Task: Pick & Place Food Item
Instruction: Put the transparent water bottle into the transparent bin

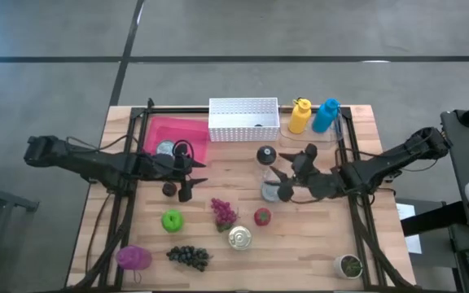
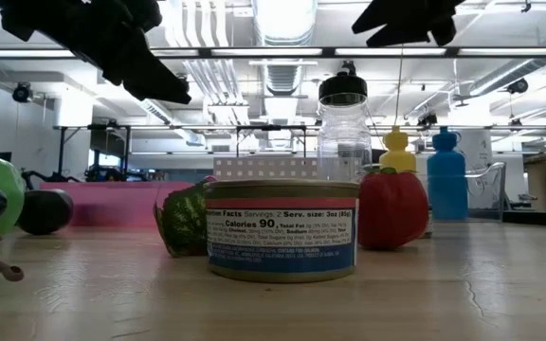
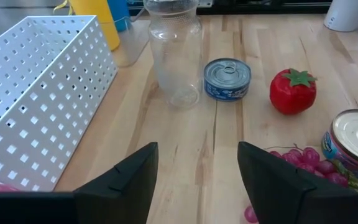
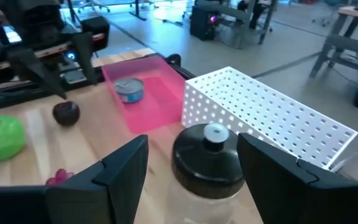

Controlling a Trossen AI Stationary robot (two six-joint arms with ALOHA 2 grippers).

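Observation:
Food lies on the wooden table: a dark plum (image 1: 169, 189), a green apple (image 1: 172, 220), pink grapes (image 1: 223, 212), a red tomato (image 1: 262, 216), dark grapes (image 1: 188, 256) and a tin (image 1: 239, 238). My left gripper (image 1: 192, 172) hovers open beside the plum, in front of the pink tray (image 1: 187, 130); its wrist view looks past the open fingers (image 3: 194, 180) toward the clear jar (image 3: 174, 50). My right gripper (image 1: 283, 181) hangs open above the table just right of the jar (image 1: 265, 155); the jar's black lid (image 4: 207, 155) shows ahead of its fingers. Neither touches anything.
A white perforated basket (image 1: 243, 119) stands at the far edge, with a yellow bottle (image 1: 300, 115) and a blue bottle (image 1: 326, 115) to its right. The pink tray holds a tin (image 1: 165, 148). Another tin (image 1: 269, 192) sits by the jar, a purple item (image 1: 133, 258) and a small pot (image 1: 349, 265) near the front.

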